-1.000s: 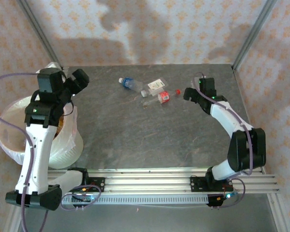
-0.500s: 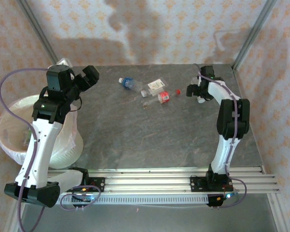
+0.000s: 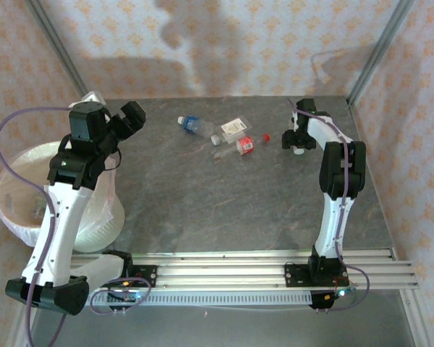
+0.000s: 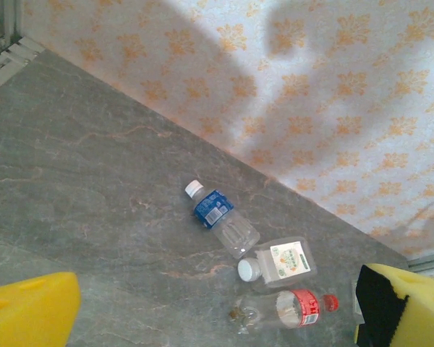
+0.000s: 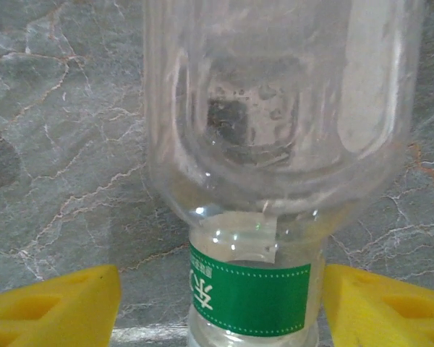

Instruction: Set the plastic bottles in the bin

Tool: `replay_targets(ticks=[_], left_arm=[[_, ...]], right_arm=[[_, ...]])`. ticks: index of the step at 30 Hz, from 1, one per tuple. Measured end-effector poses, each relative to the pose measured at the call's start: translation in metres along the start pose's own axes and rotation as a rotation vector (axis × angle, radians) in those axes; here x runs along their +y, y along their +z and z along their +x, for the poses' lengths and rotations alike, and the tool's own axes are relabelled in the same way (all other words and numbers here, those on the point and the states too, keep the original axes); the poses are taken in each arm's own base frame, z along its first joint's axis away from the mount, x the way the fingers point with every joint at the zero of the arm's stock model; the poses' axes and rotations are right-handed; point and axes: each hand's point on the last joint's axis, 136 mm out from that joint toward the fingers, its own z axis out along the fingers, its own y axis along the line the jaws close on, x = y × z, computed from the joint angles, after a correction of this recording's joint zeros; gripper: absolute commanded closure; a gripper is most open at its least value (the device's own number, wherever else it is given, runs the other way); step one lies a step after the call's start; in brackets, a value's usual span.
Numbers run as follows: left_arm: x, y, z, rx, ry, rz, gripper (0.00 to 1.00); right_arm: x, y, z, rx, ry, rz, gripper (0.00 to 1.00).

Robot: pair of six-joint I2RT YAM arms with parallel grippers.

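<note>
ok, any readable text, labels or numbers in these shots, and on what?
"东" (likely): white character on the green label of the clear plastic bottle in the right wrist view; the next character is cut off by the bottle's curve.
Clear bottle with blue label: print too small to read.
Flat clear bottle with white-and-green label: blurred, unreadable.
Clear bottle with red label: unreadable.
Nothing else legible.

1. The left arm [image 3: 54,217] climbs from its base and leans forward, wrist bent, carrying the left gripper [image 3: 130,116] high, its yellow pads [image 4: 29,311] spread wide.
2. The right arm [image 3: 338,188] stretches almost straight away from its base, elbow raised, with the right gripper [image 3: 298,142] lowered at full reach, pads [image 5: 50,307] seemingly parted.
</note>
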Motion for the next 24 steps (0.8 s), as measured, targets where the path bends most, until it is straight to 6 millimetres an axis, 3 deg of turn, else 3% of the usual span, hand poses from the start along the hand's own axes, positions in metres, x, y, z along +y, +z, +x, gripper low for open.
replay_targets(ticks=[13, 21, 24], left_arm=[[0.002, 0.005, 0.001, 0.005, 0.001, -0.011, 0.00], [0.002, 0.007, 0.003, 0.012, -0.001, -0.014, 0.00], [0.000, 0.009, 0.005, 0.025, -0.001, -0.006, 0.00]], right_arm=[[-0.005, 0.016, 0.001, 0.006, 0.039, 0.030, 0.38], [-0.004, 0.021, 0.000, -0.030, 0.065, 0.032, 0.58], [-0.005, 0.015, 0.011, -0.040, 0.076, 0.032, 0.62]])
